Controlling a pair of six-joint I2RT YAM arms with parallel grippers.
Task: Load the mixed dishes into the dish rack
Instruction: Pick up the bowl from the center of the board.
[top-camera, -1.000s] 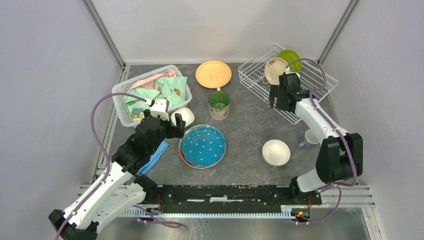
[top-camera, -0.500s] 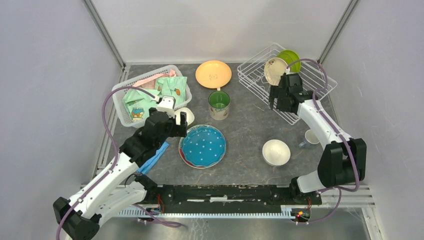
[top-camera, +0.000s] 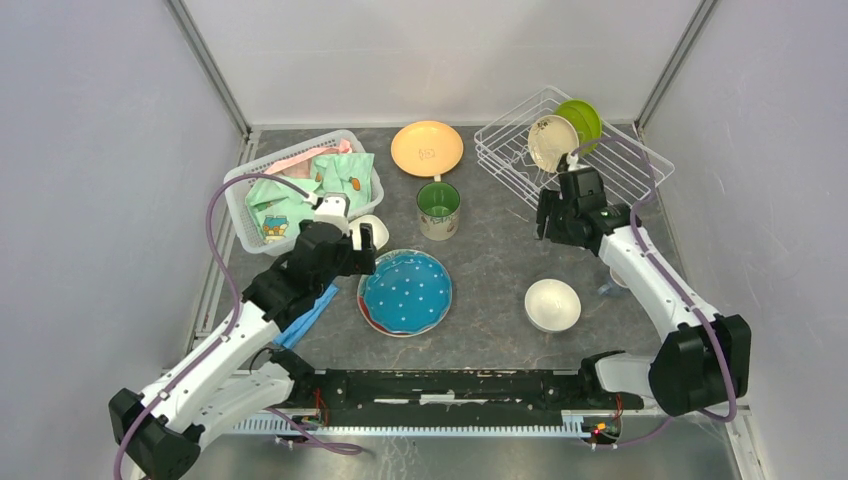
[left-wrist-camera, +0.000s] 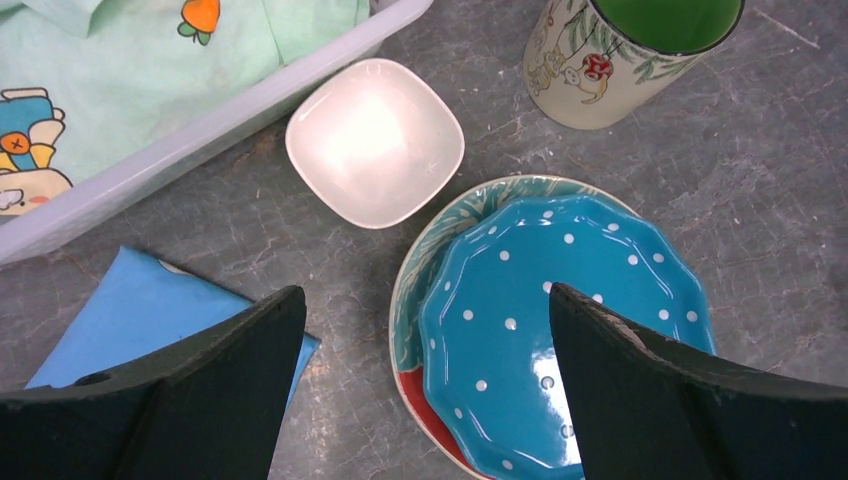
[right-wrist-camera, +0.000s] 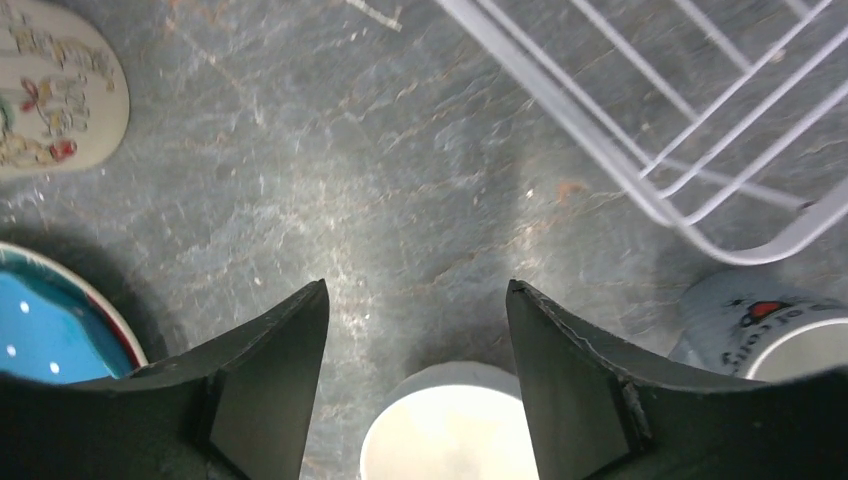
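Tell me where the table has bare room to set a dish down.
Bare table lies between the mug and the dish rack, and between the blue dotted plate and the round white bowl. The left is crowded: square bowl, basket and blue cloth sit close.

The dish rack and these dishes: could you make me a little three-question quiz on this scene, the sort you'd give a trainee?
1. True or false: a cream plate and a lime-green plate already stand in the dish rack.
2. What lies under the blue dotted plate? A) a red-rimmed plate; B) a tray; C) nothing.
3. Is the left gripper or the right gripper holding a dish?

Key: 1 true. 2 A. 3 neither; both are open and empty.
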